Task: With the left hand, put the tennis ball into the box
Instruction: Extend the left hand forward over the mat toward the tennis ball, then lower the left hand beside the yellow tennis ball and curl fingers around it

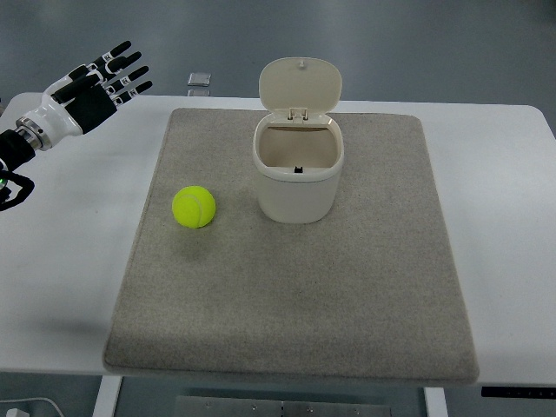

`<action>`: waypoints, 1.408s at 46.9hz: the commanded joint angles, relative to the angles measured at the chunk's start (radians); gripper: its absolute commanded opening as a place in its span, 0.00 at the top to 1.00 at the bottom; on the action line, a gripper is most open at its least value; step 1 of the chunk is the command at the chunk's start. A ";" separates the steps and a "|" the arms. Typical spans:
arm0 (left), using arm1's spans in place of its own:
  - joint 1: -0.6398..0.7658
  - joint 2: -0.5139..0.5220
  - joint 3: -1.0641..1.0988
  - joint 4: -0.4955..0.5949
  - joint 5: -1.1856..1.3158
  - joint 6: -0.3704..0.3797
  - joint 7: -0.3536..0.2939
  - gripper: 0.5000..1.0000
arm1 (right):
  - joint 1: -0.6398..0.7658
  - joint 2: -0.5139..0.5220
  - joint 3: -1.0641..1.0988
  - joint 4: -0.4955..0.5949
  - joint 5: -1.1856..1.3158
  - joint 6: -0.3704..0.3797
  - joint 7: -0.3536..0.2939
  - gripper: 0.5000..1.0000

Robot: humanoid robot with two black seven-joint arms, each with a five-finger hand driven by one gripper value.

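Listing what we find on the bench, item by item:

1. Tennis ball: yellow-green, lying free on the grey mat, left of the box and near it but not touching. Nothing holds it.

2. Box: a cream bin standing upright on the mat, its hinged lid raised at the back. We see the opening clear and the inside bare of any ball.

3. Left hand: raised at the upper left corner, off the mat and well apart from the ball. Its fingers are spread and straight, and they carry nothing.

4. Right hand: we find none in view.

5. Small pale object: beyond the far edge of the bench; too small for us to say what it is.

Progress, as we judge it: nothing of the task is done. The ball is not yet grasped, not yet lifted, not yet in the box. In our view everything remains: bringing the left hand across to the ball, closing on it, carrying it over the open mouth and releasing it. The raised lid means no opening step appears needed.
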 commanded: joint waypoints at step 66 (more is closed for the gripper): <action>-0.003 0.289 -0.036 -0.503 1.134 0.000 -0.216 0.16 | 0.000 0.000 0.000 0.000 0.001 0.000 0.000 0.12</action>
